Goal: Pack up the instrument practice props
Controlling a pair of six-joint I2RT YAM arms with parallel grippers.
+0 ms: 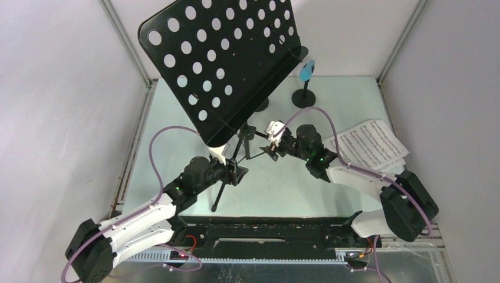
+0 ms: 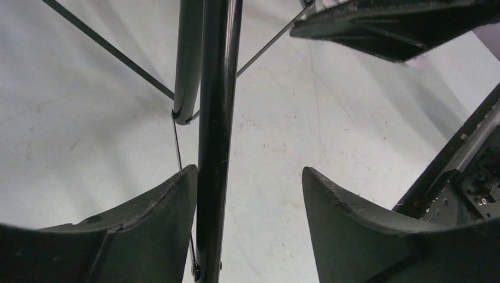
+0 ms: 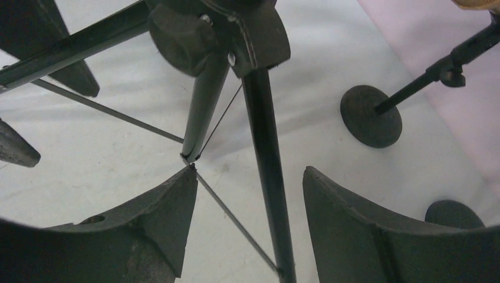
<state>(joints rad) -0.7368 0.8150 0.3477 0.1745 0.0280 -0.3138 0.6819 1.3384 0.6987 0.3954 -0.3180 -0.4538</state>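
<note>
Poised at the black tripod music rack (image 1: 239, 115).
Shown with left hand (image 2: 247, 177) and right hand (image 3: 247, 174) spread apart, each astride a tripod leg; white sheet-music pages (image 1: 368, 144) at right.

Pale table (image 1: 283, 183) under tripod rack (image 1: 224, 65), sheet-music pages (image 1: 368, 144), two round-based holders (image 1: 304, 98)
</note>
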